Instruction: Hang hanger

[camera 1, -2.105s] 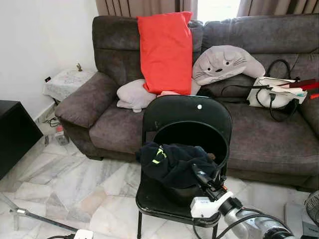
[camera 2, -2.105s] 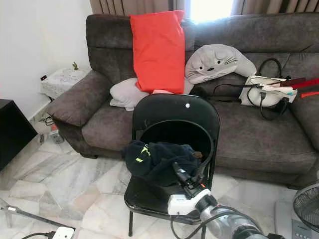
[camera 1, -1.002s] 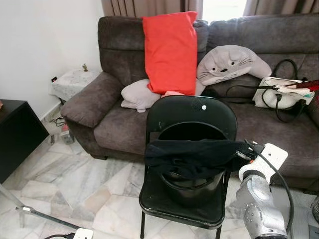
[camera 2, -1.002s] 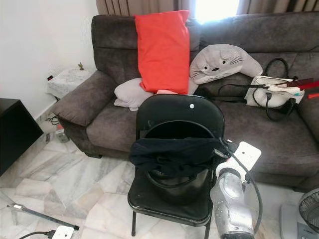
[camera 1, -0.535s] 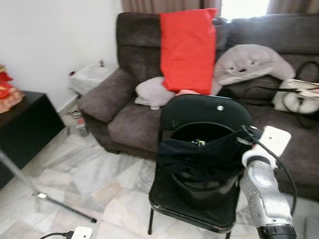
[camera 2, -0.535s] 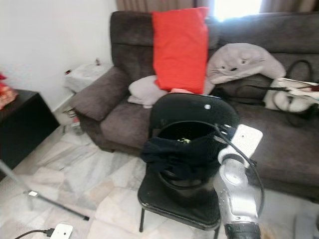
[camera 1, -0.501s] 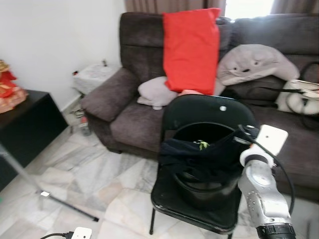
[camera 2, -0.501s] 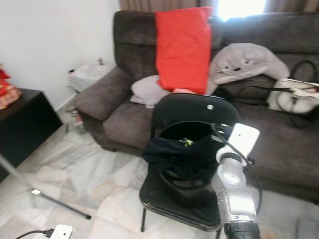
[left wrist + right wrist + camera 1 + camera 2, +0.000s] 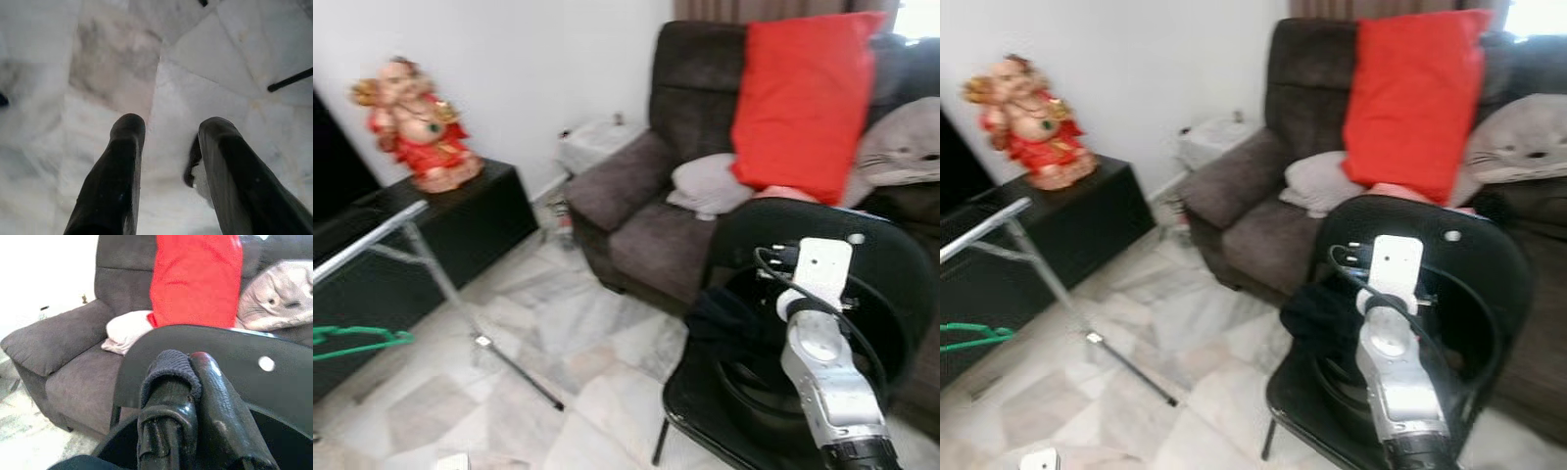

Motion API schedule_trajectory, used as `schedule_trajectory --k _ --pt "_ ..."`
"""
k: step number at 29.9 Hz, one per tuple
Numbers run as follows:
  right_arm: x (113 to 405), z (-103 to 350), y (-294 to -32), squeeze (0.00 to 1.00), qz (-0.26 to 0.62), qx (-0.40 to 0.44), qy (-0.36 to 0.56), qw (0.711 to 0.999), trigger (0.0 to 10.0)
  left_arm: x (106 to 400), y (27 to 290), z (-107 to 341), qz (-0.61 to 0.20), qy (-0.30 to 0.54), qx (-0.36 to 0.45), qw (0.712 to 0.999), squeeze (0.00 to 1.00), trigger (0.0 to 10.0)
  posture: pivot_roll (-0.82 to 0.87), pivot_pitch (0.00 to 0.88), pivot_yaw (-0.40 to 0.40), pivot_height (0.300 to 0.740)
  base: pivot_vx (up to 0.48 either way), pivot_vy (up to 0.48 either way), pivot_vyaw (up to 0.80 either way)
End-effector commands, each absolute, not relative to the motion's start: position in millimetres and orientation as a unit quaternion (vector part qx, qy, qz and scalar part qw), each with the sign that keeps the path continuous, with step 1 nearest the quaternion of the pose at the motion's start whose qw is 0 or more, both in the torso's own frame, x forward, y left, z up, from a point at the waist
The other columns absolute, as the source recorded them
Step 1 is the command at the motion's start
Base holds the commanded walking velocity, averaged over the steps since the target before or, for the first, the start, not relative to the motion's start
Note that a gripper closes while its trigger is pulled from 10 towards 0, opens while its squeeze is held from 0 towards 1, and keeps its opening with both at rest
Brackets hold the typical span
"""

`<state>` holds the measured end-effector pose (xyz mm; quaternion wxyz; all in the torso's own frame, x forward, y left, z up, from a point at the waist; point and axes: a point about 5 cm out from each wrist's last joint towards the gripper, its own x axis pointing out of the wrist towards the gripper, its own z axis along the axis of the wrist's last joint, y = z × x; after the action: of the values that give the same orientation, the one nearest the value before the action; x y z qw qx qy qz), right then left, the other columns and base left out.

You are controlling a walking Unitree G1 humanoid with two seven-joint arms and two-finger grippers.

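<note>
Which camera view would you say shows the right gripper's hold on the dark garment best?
The right wrist view: the right gripper fills the foreground, fingers shut on a fold of the dark garment. The eye views show the raised arm from behind, with the garment hanging over the black chair, the pinch itself hidden.

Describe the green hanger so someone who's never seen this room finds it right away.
Start at the black cabinet against the white wall, the one with the red and gold statue on top. A slanted metal rack pole runs down in front of it. The green hanger is to its left at the picture's edge, the one bright green thing there.
</note>
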<state>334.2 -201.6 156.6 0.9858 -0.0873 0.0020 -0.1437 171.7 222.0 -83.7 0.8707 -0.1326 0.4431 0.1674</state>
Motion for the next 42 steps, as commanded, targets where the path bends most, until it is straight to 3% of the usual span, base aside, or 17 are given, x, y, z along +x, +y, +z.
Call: schedule_trajectory --k 1,20,23,24,27,38,42 --pt "338.5 167.6 -183.8 0.00 -0.106 -0.096 -0.023 0.989 10.0 167.5 230.1 -83.9 0.178 0.448 -0.129 0.867 0.00 10.0 -0.11 0.000 0.124 0.740 0.000 0.000 0.80" --pt "343.4 216.2 -143.3 0.00 0.011 -0.128 -0.147 0.981 10.0 166.5 222.6 -86.0 0.186 0.448 -0.141 0.863 0.00 10.0 -0.12 0.000 0.099 0.740 0.000 0.000 0.80" --pt "339.5 229.8 -123.0 0.00 0.069 -0.114 -0.177 0.975 10.0 167.2 223.0 -85.6 0.187 0.447 -0.140 0.863 0.00 10.0 -0.12 0.000 0.098 0.740 0.000 0.000 0.80" --pt "332.9 239.1 -103.8 0.00 0.130 -0.129 -0.207 0.961 10.0 168.0 223.2 -85.2 0.190 0.445 -0.141 0.864 0.00 10.0 -0.12 0.000 0.096 0.740 0.000 0.000 0.80" --pt "321.9 252.5 -81.3 0.00 0.202 -0.108 -0.241 0.943 10.0 169.7 223.6 -84.4 0.194 0.442 -0.142 0.864 0.00 10.0 -0.11 0.000 0.096 0.740 0.000 0.000 0.80" --pt "308.3 243.2 -69.6 0.00 0.295 -0.088 -0.224 0.925 10.0 172.1 224.1 -83.2 0.195 0.441 -0.139 0.865 0.00 10.0 -0.11 0.000 0.102 0.740 0.000 0.000 0.80" --pt "311.5 232.8 -77.2 0.00 0.278 -0.089 -0.200 0.935 10.0 172.6 224.5 -82.9 0.195 0.440 -0.139 0.865 0.00 10.0 -0.11 0.000 0.103 0.740 0.000 0.000 0.80"
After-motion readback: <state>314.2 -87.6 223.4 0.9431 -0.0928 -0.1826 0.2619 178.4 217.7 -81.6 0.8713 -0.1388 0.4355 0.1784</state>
